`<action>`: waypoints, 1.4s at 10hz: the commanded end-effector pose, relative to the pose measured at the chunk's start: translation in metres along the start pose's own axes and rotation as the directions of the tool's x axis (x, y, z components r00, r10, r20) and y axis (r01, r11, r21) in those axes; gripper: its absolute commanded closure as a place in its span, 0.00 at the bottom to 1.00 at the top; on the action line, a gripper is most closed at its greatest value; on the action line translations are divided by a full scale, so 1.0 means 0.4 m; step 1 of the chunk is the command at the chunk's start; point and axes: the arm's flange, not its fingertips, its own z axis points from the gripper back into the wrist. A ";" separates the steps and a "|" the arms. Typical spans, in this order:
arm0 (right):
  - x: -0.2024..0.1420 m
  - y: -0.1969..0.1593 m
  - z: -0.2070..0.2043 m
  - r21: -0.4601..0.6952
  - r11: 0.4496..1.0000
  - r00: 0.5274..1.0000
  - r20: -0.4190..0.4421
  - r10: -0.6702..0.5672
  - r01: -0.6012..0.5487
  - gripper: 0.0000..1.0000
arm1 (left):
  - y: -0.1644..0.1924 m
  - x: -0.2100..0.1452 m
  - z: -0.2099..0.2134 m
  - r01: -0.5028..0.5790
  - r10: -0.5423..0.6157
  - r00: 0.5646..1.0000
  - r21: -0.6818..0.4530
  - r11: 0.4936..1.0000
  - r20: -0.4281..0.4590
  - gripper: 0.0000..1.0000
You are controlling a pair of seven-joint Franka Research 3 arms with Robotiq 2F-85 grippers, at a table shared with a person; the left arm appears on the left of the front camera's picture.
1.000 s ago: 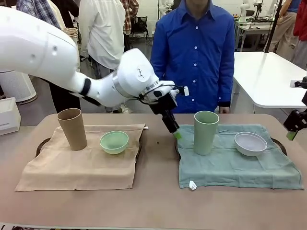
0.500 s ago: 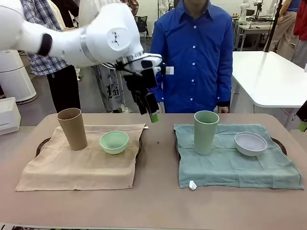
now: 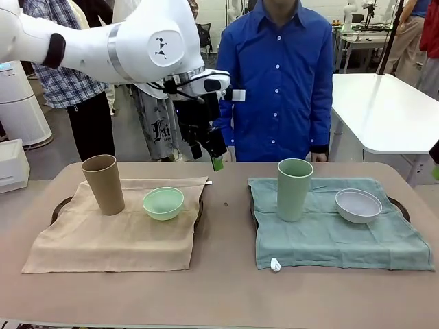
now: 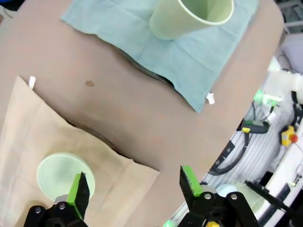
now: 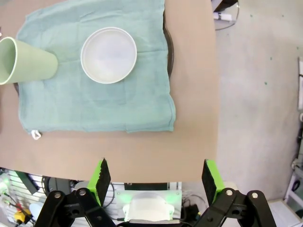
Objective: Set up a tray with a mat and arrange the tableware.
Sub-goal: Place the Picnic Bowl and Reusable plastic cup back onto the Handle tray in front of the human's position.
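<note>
Left gripper (image 3: 210, 152): jaws apart, empty — it has lifted away from the green mat's (image 3: 329, 233) far-left corner and now hangs high above the table's middle.
Right gripper (image 5: 156, 182): jaws apart, empty, off the table's right edge.
Tan mat (image 3: 116, 229): tan cup (image 3: 103, 184), mint bowl (image 3: 163, 203) on it.
Green mat: green cup (image 3: 294, 189), white bowl (image 3: 358, 205) on it.
Meaning: both settings look laid — likely finished.
</note>
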 end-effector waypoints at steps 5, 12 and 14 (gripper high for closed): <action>0.006 -0.006 -0.009 0.004 1.000 1.000 -0.001 0.021 -0.021 0.00 | 0.007 0.000 0.013 0.021 -0.021 1.000 -0.021 1.000 0.018 0.00; -0.003 -0.099 0.035 0.118 0.985 0.992 -0.023 -0.124 0.125 0.00 | 0.125 -0.096 0.179 -0.100 0.121 0.984 -0.158 0.982 0.133 0.00; -0.018 -0.158 0.048 0.224 0.960 0.985 -0.077 -0.156 0.170 0.00 | 0.211 -0.241 0.230 -0.128 0.203 0.954 -0.315 0.941 0.220 0.00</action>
